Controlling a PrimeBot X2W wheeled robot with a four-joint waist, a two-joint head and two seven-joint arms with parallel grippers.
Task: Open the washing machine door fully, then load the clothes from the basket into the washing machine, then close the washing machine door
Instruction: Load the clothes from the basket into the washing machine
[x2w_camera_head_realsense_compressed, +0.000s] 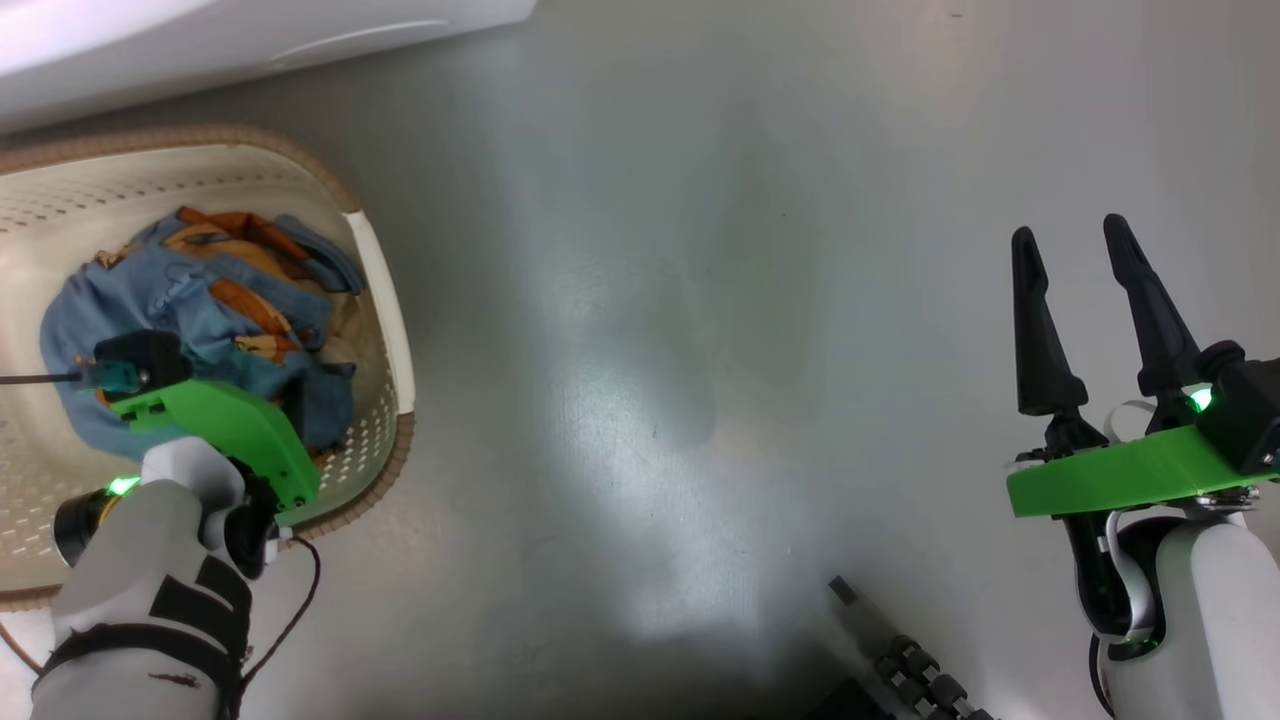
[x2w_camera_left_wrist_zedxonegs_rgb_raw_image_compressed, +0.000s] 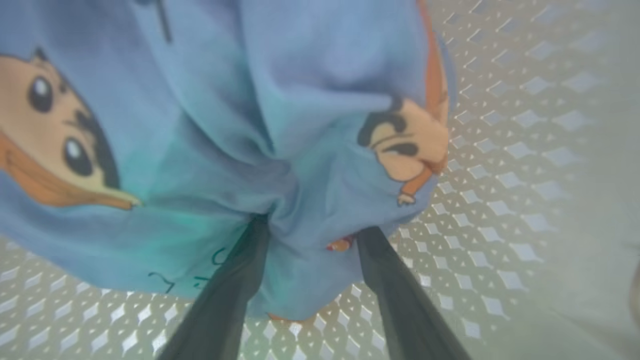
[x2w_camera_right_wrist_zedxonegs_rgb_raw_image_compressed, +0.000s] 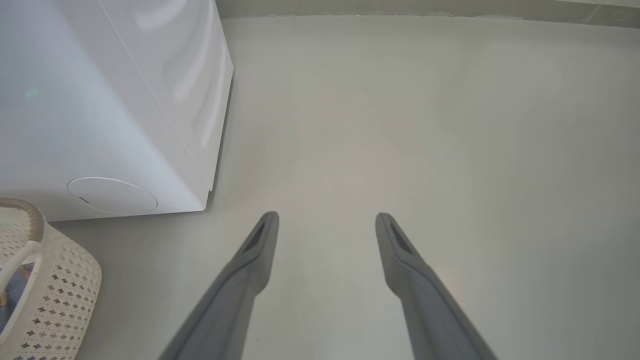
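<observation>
The left pincer (x2w_camera_left_wrist_zedxonegs_rgb_raw_image_compressed: 312, 225) is down inside the basket (x2w_camera_head_realsense_compressed: 200, 135). Its two dark fingers (x2w_camera_left_wrist_zedxonegs_rgb_raw_image_compressed: 225, 290) stand apart. Their tips are pushed into the clothes (x2w_camera_left_wrist_zedxonegs_rgb_raw_image_compressed: 310, 100), so the soft cloth hides them. A fold of light blue cloth bulges up between the two fingers. The cloth has cartoon faces on it, peach-coloured with big black eyes. In the head view some orange cloth peeks out at the top of the pile.

The clothes lie in a heap on the bottom of the basket, close to the side with the white handle (x2w_camera_head_realsense_compressed: 385, 300). The basket is cream, with little holes in its sides and bottom and a brown rim. It stands on the floor (x2w_camera_head_realsense_compressed: 700, 350), just beside a bottom corner of the washing machine (x2w_camera_right_wrist_zedxonegs_rgb_raw_image_compressed: 100, 100). I cannot tell if the two touch. The washing machine is a big white box. A round cap (x2w_camera_right_wrist_zedxonegs_rgb_raw_image_compressed: 112, 195) sits low on its front, near the basket's rim.

The right pincer (x2w_camera_head_realsense_compressed: 1068, 235) is well apart from the basket, over the bare grey floor. Its two fingers are spread wide and empty, and they touch no thing. The floor under them is smooth and a bit shiny.
</observation>
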